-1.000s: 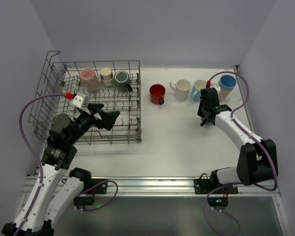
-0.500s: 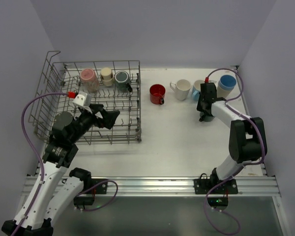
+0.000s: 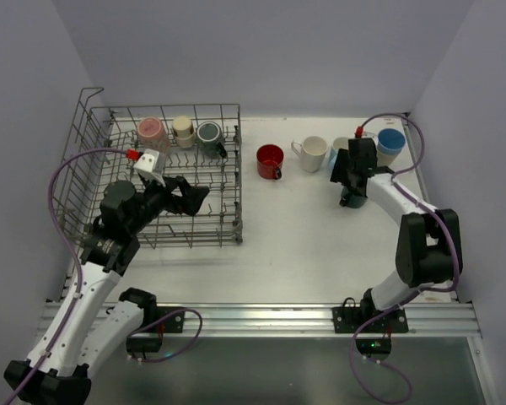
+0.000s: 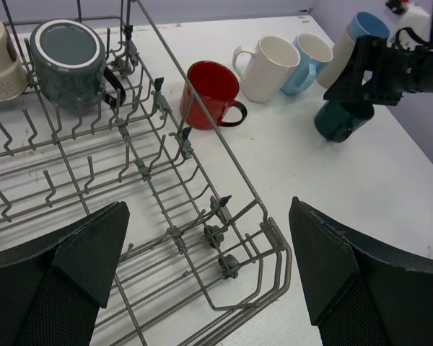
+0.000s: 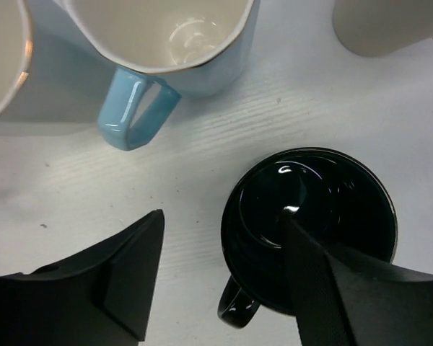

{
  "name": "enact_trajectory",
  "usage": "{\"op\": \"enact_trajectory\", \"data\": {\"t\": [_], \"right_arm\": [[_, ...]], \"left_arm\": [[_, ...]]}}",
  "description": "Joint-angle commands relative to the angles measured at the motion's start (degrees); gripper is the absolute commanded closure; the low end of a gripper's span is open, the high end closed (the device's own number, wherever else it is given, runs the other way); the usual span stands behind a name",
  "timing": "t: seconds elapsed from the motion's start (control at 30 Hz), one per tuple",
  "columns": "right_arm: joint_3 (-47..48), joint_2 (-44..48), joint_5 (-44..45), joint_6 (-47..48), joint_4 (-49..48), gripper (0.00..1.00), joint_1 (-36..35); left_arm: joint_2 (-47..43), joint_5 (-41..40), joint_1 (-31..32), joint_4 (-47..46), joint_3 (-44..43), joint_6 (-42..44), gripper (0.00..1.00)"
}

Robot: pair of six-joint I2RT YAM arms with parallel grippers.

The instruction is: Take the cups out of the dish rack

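Dark teal mug (image 5: 325, 202) stands upright, handle at 7 o'clock from your right wrist; right gripper (image 5: 220, 220) spread across its rim, left gripper (image 4: 208, 209) spread, empty.

Surface (image 3: 304, 245): white, matte, flat, forms the floor of the enclosure. The right wrist view shows fine parallel streaks in the finish and a small dark speck (image 5: 43, 225) on it. Shadows are soft.

Back wall (image 3: 261, 51): pale lavender, plain, meets the surface along a straight line.

Left wall (image 3: 21, 101) and right wall (image 3: 481, 110): same pale lavender, closing in both sides.

Aluminium rail (image 3: 261, 315): slotted extrusion, runs left to right along the near edge of the surface.

Grey metal shelf (image 3: 270, 371): sits on the near side of the rail, dull sheen, at the bottom of the top view.
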State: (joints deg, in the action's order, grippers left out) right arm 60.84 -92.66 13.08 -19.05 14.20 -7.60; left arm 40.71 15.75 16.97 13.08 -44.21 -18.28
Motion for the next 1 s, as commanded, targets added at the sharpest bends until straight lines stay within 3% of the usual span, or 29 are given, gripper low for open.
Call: {"op": "enact_trajectory", "data": {"t": [0.0,0.03,0.17,0.37,0.67,0.97], "right_arm": [[0.3,9.1,-1.4,-2.2,-1.4,0.28,-0.1],[-0.2,10.6,-1.8,-2.7,-1.5,0.19,-0.1],[-2.6,18.6,-5.5,-5.1,-2.2,0.04,-0.1],[-12.2,32.5,-17.0,-10.7,-9.8,0.01,-0.9],[-20.9,44.7,-25.2,-13.6,-16.2,0.01,-5.7],[-24.3,46.2,-28.6,-13.9,-21.5,0.01,-15.1]], "left_arm": [[2.0,-1.8,0.3,0.0,-4.3,-2.5,0.0],[2.9,-2.1,0.3,0.0,-5.9,-3.3,0.0],[6.1,-8.7,0.3,0.1,-10.4,-7.8,0.0],[18.3,-23.1,0.3,-0.6,-17.0,-12.0,0.0],[45.9,-33.5,0.8,0.4,-34.1,-12.8,0.0],[70.4,-42.1,2.2,8.1,-55.4,-10.6,0.0]]}}
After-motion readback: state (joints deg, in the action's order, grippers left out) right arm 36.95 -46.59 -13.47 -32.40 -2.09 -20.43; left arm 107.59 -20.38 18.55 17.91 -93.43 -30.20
